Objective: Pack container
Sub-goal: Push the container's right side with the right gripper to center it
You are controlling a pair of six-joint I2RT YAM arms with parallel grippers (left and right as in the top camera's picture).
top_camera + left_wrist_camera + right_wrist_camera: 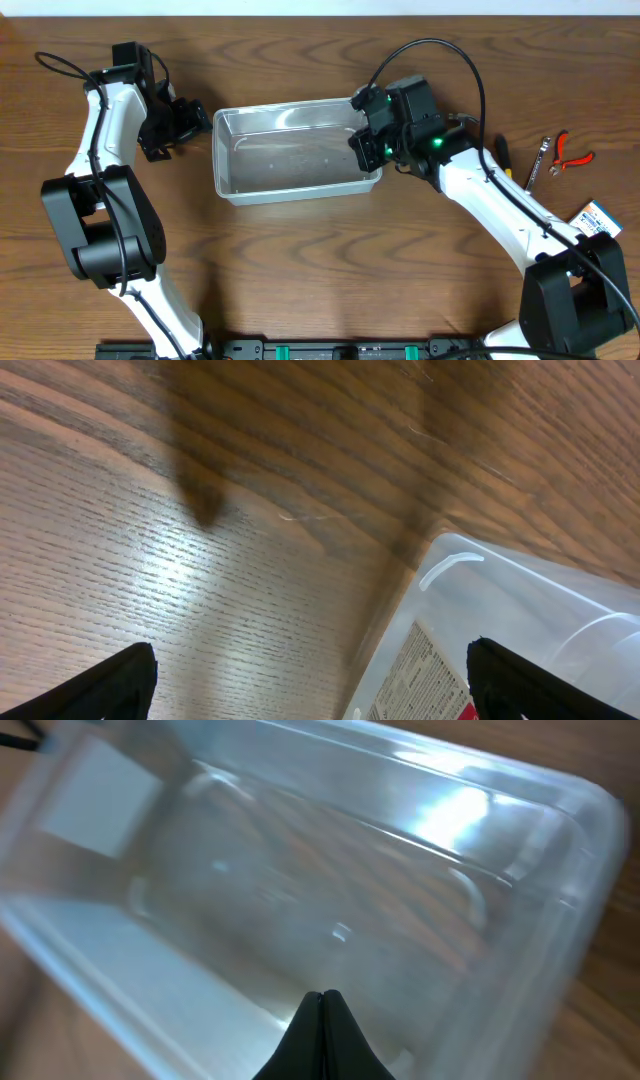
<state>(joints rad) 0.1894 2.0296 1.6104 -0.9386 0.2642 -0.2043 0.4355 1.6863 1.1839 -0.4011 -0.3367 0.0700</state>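
Container [290, 155] sits mid-counter, long side running left to right, open side up, and looks empty. It is clear thin plastic with rounded corners and a rolled rim. Judged light and fairly stiff, though the walls would likely flex under a hard pinch. Its smooth sides look slippery, so it should slide on the wooden counter [300, 260] when nudged. The best hold is probably the rim at a short end, one finger inside the wall and one outside. Right gripper [322, 1010] hangs over the right end, fingers pressed together with nothing seen between them. Left gripper [318, 685] is spread wide, just off the container's left end and apart from it. Red-handled pliers [572, 152] lie well apart at far right.
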